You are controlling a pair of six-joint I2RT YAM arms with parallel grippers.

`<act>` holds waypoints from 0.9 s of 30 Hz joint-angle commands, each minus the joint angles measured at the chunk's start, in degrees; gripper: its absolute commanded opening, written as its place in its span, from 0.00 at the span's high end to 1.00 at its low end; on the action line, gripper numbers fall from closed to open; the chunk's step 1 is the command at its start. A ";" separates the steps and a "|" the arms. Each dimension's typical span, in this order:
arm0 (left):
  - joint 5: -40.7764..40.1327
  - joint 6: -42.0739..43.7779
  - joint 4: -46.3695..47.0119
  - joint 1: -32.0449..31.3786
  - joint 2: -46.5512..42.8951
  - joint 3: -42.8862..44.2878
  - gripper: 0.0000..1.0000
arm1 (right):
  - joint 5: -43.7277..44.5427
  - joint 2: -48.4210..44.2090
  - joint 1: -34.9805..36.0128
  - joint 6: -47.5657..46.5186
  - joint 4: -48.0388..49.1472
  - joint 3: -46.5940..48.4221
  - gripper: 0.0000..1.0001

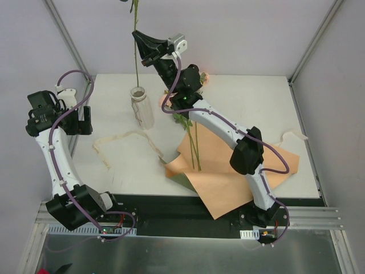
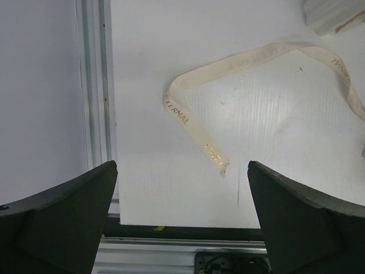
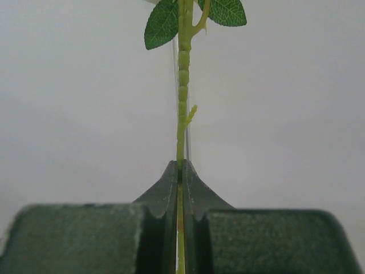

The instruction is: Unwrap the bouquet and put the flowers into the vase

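The right end effector was clamped on a single thin green stem, which was pinched between the tips of its closed jaws. We saw two small leaves above the grip. From above, that stem hung upright over the vase, its lower end at or just inside the rim; we could not tell which.

We judged the stem light and wiry. It looked stiff enough to stand from one pinch but free to swing or twist about it, and its knobbly surface was probably slippery. A hold low on the bare stem, under the leaves, seemed soundest, since leaves and blooms looked soft and easily crushed. The narrow-necked vase looked light and liable to tip if the stem pushed sideways on its rim.

The other flowers lay on the opened wrapping paper, near the vase. The left end effector stood wide apart and empty above the loose ribbon on the worktop.
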 commanded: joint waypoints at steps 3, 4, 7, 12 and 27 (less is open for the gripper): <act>1.10 1.51 -1.29 0.48 -0.46 0.40 0.02 | -0.47 0.72 -0.60 1.24 5.76 -3.60 1.00; 1.10 1.59 -1.46 0.48 -0.54 0.48 0.02 | -0.47 1.07 -0.51 1.41 5.85 -3.86 1.00; 1.01 1.77 -1.64 0.48 -0.89 0.75 0.02 | -0.47 1.77 -0.60 2.02 5.50 -4.04 0.99; 1.54 1.86 -1.81 0.48 -1.34 0.40 0.02 | -0.47 1.16 -0.34 3.25 5.24 -9.04 0.99; 4.09 0.63 -1.90 0.48 -0.46 1.01 0.01 | 4.70 -15.43 1.69 -0.52 -3.54 -33.83 0.32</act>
